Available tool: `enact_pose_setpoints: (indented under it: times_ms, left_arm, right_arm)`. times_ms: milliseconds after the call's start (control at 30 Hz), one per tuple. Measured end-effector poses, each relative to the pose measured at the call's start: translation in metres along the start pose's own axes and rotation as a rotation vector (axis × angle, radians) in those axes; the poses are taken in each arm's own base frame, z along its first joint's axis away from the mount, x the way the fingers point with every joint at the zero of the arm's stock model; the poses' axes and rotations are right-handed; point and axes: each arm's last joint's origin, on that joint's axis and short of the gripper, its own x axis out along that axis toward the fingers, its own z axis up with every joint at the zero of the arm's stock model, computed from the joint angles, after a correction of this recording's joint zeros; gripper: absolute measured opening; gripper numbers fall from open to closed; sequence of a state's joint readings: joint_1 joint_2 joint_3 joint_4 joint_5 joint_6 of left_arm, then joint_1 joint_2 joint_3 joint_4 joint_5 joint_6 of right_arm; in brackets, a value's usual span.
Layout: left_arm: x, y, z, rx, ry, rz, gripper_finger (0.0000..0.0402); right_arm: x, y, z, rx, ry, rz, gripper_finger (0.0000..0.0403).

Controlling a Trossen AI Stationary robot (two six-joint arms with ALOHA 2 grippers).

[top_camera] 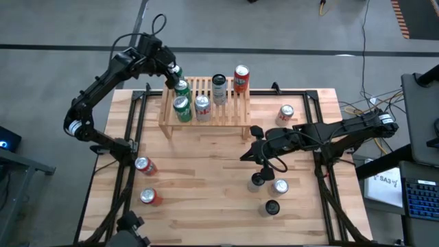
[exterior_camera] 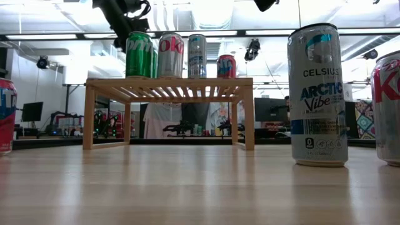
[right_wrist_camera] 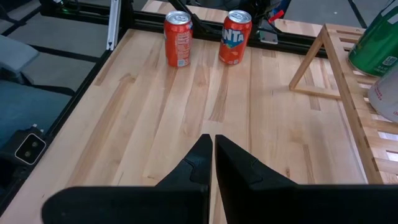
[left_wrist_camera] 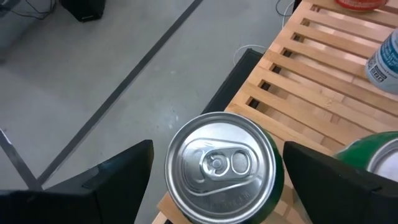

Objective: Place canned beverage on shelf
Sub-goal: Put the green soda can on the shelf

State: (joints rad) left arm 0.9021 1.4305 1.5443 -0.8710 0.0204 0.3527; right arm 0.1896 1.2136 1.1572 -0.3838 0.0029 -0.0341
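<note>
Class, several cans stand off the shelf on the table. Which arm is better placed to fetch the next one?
Probably the right: its shut gripper hangs empty beside three cans, while the left gripper is open around a green can on the shelf.

1. Shelf [top_camera: 206, 113]: one.
2. Cans on the shelf: six. Three green [top_camera: 181, 87] [top_camera: 182, 108], one silver with red lettering [top_camera: 202, 107], one tall pale can [top_camera: 219, 88], one red [top_camera: 241, 79].
3. Cans on the table: six. Two at the left side [top_camera: 145, 165] [top_camera: 149, 197], one near the right rear corner [top_camera: 286, 112], three at the right front [top_camera: 258, 180] [top_camera: 280, 186] [top_camera: 272, 207].
4. Cans in all: twelve.
5. Arms: two, each with one gripper: left [top_camera: 171, 69], right [top_camera: 255, 145].
</note>
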Motion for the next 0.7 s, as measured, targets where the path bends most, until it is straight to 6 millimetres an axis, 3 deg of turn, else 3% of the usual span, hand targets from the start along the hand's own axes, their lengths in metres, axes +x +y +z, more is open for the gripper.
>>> enact_pose_setpoints:
  times_ms: [700]
  left_arm:
    - [-0.03,0.005,0.015,-0.03,-0.058,0.031,0.0342]
  right_arm:
    - [0.0,0.0,0.0,0.0,0.0,0.0,0.0009]
